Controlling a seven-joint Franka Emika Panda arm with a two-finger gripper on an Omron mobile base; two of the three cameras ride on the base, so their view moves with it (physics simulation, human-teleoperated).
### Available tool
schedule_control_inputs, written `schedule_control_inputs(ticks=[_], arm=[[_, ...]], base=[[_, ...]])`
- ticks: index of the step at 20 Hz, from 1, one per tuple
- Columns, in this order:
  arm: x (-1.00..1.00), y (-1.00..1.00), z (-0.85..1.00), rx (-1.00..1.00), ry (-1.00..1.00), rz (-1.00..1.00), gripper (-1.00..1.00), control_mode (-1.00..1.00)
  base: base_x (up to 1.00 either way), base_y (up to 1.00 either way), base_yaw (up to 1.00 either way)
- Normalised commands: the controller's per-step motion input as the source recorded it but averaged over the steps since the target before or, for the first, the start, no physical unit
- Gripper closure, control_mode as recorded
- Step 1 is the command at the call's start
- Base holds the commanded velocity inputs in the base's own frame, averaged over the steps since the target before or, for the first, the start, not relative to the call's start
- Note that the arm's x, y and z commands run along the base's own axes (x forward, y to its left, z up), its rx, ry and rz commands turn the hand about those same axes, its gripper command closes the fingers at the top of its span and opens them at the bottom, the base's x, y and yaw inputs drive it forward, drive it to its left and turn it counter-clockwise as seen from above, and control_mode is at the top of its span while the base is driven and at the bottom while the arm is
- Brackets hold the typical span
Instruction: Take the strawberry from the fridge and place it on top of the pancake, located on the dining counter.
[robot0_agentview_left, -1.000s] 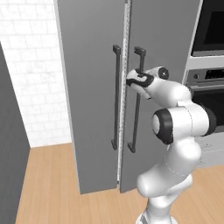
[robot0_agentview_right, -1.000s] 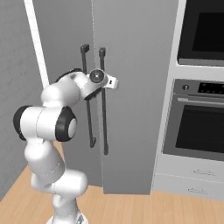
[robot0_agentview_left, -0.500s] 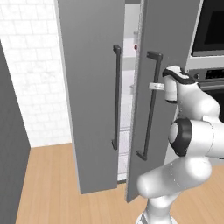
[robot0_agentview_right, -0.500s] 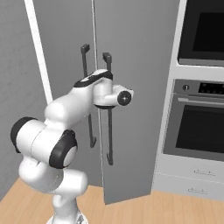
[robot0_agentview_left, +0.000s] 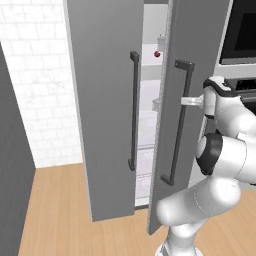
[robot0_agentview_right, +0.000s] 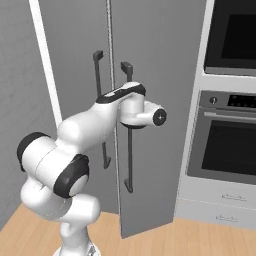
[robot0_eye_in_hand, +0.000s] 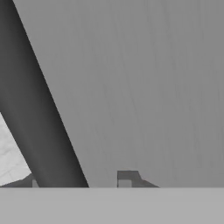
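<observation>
The strawberry (robot0_agentview_left: 156, 53) is glimpsed as a small red dot on an upper white shelf, seen through the gap between the two doors of the fridge (robot0_agentview_left: 105, 100). The right door (robot0_agentview_left: 192, 45) is swung partly outward, while the left door stands nearly flush. The gripper (robot0_agentview_left: 189, 101) is seen at the right door's dark bar handle (robot0_agentview_left: 178, 120), roughly a third of the way down its length. In the hand view the same handle (robot0_eye_in_hand: 37, 118) runs diagonally just beside one fingertip (robot0_eye_in_hand: 127, 177), with the grey door face behind it. Whether the jaws are clamped on the bar or standing slightly apart around it cannot be told from these pictures.

The step in hand is judged to be opening the door. It would be done well if the door were carried wider along its hinge arc, so that a clear path to the upper shelf is given. The fruit is very small, so a high, level approach and a gentle closing of the jaws would be called for, with care taken against brushing the shelf edge.
</observation>
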Motion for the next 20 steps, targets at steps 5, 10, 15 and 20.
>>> schedule_control_inputs(ticks=[5, 10, 15, 20], arm=[[-0.25, -0.47, 0.28, 0.0, 0.0, 0.01, -1.0, -1.0], [-0.19, -0.19, 0.27, 0.0, -0.04, 0.07, -1.0, -1.0], [-0.09, -0.13, 0.67, -0.03, -0.08, 0.07, -1.0, -1.0], [-0.44, -0.36, 0.61, -0.02, -0.04, 0.0, -1.0, -1.0]], base=[[0.0, 0.0, 0.0], [0.0, 0.0, 0.0], [0.0, 0.0, 0.0], [0.0, 0.0, 0.0]])
